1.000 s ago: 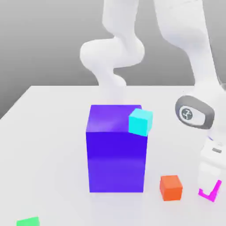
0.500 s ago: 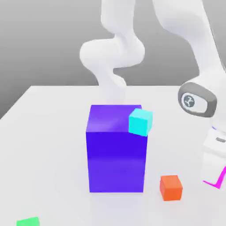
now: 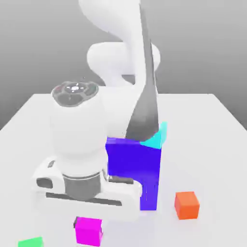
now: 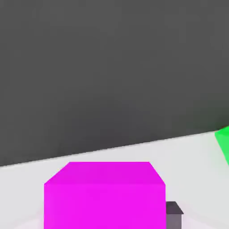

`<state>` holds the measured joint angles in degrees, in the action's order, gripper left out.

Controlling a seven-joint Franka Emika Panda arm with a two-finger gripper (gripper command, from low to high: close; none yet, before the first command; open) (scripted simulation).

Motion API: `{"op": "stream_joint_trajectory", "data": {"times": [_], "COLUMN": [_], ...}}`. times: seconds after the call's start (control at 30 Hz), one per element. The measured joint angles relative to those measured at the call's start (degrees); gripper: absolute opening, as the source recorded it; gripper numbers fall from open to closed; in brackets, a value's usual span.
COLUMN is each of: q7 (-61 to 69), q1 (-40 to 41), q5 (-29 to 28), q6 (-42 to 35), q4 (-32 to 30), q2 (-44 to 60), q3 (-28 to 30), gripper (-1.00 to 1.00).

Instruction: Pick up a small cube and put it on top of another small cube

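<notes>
1. The blue block (image 3: 137,166) stands mid-table, a cyan cube (image 3: 158,136) on its far right corner.
2. The gripper (image 3: 88,226), clamped on the pink cube (image 3: 89,230), carries it near the front, left of the orange cube (image 3: 187,205).
3. Picking seems done; stacking remains.

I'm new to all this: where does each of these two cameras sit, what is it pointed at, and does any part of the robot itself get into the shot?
Exterior view: off the arm, above the white table, looking down at the blue-violet block, cyan cube, orange cube and green cube; the white arm and its hand show.
Hand view: on the hand, looking past the magenta cube across the table; one dark fingertip shows beside it.
Shared: the magenta cube under the gripper, and the green cube.
</notes>
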<state>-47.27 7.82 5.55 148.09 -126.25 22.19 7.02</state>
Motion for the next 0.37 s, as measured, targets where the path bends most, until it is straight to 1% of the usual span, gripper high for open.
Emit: {"op": "stream_joint_trajectory", "data": {"times": [0.03,0.2,0.23,0.3,0.37], "q7": [-0.7,-0.7,-1.1,-2.1,-3.0], "q1": [1.6,1.6,2.7,3.2,2.9], "q5": [1.2,1.2,2.0,1.7,0.7], "q6": [0.9,0.9,1.4,-0.5,-3.9], "q4": [1.5,1.5,2.6,3.2,3.2], "q2": [2.5,2.5,4.2,2.9,-0.6], "q3": [0.8,0.8,1.3,2.2,3.0], "gripper": [1.0,1.0,1.0,1.0,1.0]}}
